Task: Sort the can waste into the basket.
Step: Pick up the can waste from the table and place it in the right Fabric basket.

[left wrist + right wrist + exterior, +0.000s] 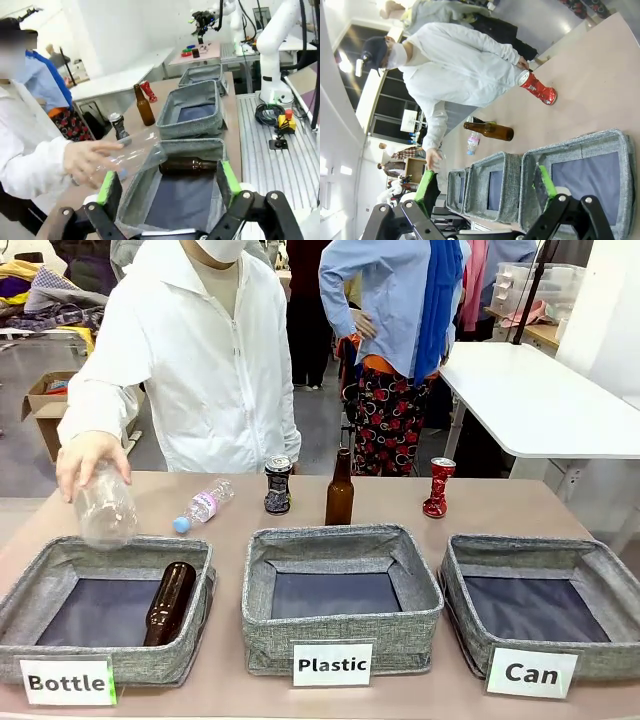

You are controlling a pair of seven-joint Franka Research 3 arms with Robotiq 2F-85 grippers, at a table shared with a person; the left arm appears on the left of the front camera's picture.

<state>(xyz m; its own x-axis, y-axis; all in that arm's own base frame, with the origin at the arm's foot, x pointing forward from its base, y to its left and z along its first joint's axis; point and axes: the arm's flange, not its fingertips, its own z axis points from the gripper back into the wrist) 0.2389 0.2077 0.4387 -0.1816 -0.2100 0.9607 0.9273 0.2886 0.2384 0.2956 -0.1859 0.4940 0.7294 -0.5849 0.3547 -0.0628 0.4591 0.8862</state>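
The grey "Can" basket (530, 544) stands at the front right with nothing in it. It is the farthest bin (202, 74) in the left wrist view, and the nearest bin (570, 145) in the right wrist view. A crushed red can (438, 488) (148, 91) (537, 89) stands upright at the far side of the table. A dark can (278, 485) (118, 125) stands left of the upright brown bottle. My left gripper (169, 185) is open off to the side of the "Bottle" bin. My right gripper (486, 185) is open off to the side of the bins, holding nothing.
The person's hand (88, 455) holds a clear plastic bottle (105, 508) over the "Bottle" bin (60, 555), where a brown bottle (170, 602) lies. The "Plastic" bin (340, 538) sits in the middle. An upright brown bottle (340, 490) and a lying water bottle (205, 505) are behind the bins.
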